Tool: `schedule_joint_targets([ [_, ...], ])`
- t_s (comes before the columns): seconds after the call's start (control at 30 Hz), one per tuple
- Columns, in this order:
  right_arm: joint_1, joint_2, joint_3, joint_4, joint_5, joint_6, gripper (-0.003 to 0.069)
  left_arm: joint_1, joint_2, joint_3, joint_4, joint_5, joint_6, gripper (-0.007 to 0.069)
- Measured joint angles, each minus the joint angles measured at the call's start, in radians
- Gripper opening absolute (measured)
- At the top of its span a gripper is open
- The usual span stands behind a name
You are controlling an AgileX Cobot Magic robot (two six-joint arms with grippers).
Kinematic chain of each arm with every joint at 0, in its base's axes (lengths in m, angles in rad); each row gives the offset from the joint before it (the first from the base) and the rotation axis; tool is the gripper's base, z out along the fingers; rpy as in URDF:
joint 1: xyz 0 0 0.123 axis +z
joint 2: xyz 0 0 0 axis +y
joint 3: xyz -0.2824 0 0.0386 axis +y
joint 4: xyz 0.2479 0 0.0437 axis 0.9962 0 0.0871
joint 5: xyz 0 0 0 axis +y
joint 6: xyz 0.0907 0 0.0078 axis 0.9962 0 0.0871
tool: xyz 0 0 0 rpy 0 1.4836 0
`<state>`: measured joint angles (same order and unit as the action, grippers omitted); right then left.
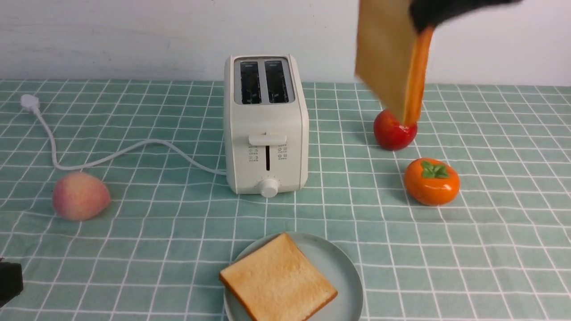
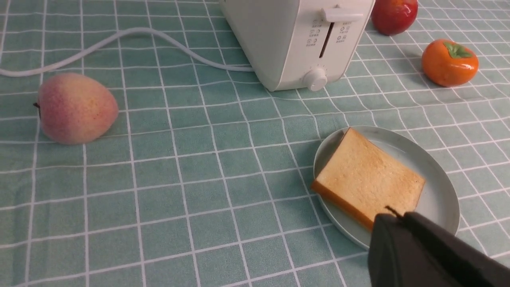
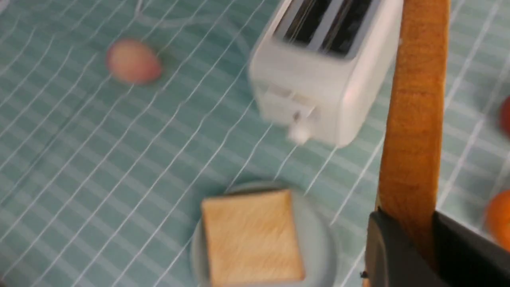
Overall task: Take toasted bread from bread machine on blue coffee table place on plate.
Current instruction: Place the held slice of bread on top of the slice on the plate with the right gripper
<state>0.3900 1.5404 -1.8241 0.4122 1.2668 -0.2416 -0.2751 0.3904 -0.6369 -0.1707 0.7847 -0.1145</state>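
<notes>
The cream-white bread machine (image 1: 266,125) stands mid-table on the teal checked coffee table (image 1: 134,249), both slots empty. One slice of toasted bread (image 1: 277,281) lies flat on the pale blue-green plate (image 1: 343,267) at the front; it also shows in the left wrist view (image 2: 368,175) and the right wrist view (image 3: 251,235). My right gripper (image 1: 424,20) is high at the top right, shut on a second slice of toast (image 1: 388,58) that hangs on edge in the air; its crust (image 3: 416,119) sits between the fingers (image 3: 390,247). My left gripper (image 2: 398,217) is raised at the front left, shut and empty, well away from the plate (image 2: 438,191).
A peach (image 1: 80,196) lies at the left. A red apple (image 1: 395,131) and an orange persimmon (image 1: 432,180) lie right of the toaster, under the hanging slice. The white cord (image 1: 111,154) runs left to its plug (image 1: 29,102). A white wall stands behind.
</notes>
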Motion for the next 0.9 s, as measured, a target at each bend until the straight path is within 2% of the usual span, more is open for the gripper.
schedule_joint_targets([
  [0.07,0.000,0.002,0.133,0.104,0.000,-0.092,0.0077,0.000,0.000,0.000,-0.001,0.005,0.000,-0.0014],
  [0.1,0.000,0.002,0.147,0.115,0.000,-0.101,0.0077,0.000,0.000,0.000,-0.002,0.007,0.000,-0.0014],
  [0.17,-0.001,0.039,0.292,0.281,-0.006,-0.205,0.0077,0.000,0.000,0.000,-0.010,0.013,0.000,-0.0014],
  [0.33,-0.001,0.118,0.390,0.513,-0.027,-0.418,0.0077,0.000,0.000,0.000,-0.033,0.014,0.000,-0.0014],
  [0.43,-0.002,0.177,0.395,0.556,-0.041,-0.498,0.0077,0.000,0.000,0.000,-0.040,0.014,0.000,-0.0014],
  [0.63,-0.003,0.251,0.401,0.625,-0.054,-0.498,0.0077,0.000,0.000,0.000,-0.043,0.044,0.000,-0.0014],
  [0.77,-0.003,0.260,0.401,0.616,-0.057,-0.489,0.0077,0.000,0.000,0.000,-0.043,0.083,0.000,-0.0014],
  [0.9,-0.003,0.267,0.401,0.564,-0.057,-0.421,0.0077,0.000,0.000,0.000,-0.043,0.092,0.000,-0.0014],
])
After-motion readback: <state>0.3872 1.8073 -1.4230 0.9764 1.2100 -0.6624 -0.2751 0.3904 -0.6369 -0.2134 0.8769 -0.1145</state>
